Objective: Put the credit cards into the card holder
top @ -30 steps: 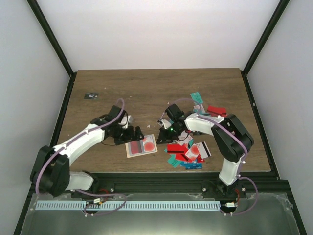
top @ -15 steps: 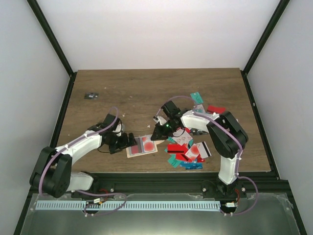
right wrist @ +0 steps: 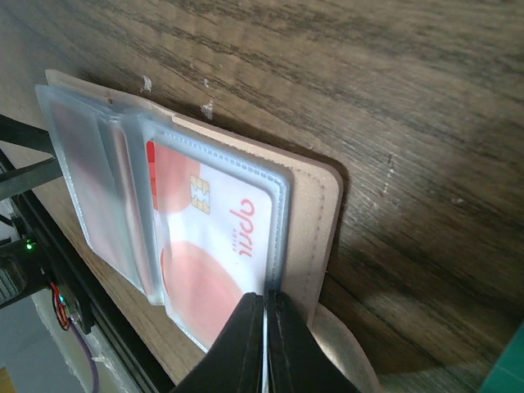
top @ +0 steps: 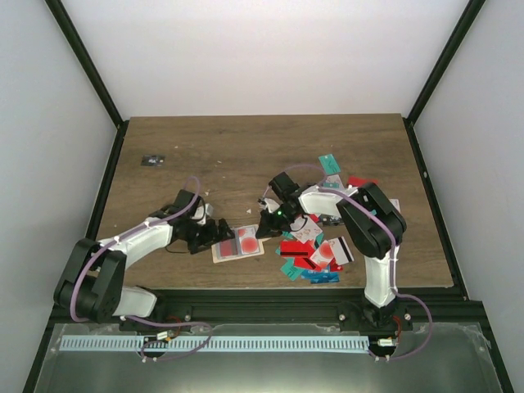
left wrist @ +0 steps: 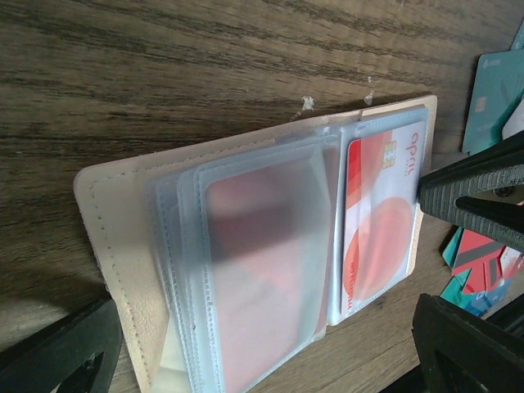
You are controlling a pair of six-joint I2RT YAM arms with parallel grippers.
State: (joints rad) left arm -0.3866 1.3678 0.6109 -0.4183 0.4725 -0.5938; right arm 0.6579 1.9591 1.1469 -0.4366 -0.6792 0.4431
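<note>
The beige card holder [top: 219, 255] lies open near the table's front, clear sleeves up. A white card with a red circle [right wrist: 221, 237] sits in its right sleeve, and also shows in the left wrist view [left wrist: 381, 221]. My right gripper [top: 264, 228] is shut on the outer edge of that sleeve [right wrist: 266, 307]. My left gripper [top: 214, 235] is open, its fingers wide apart astride the holder's left half [left wrist: 262, 336]. More credit cards [top: 315, 250], red, teal, blue and white, lie piled to the right of the holder.
A teal card [top: 328, 162] and a red card [top: 360, 183] lie farther back on the right. A tiny dark flat object [top: 152, 160] sits at the far left. The table's front edge is just below the holder.
My right gripper has moved down slightly at the holder's right edge. My left gripper has moved down at the holder's left side.
</note>
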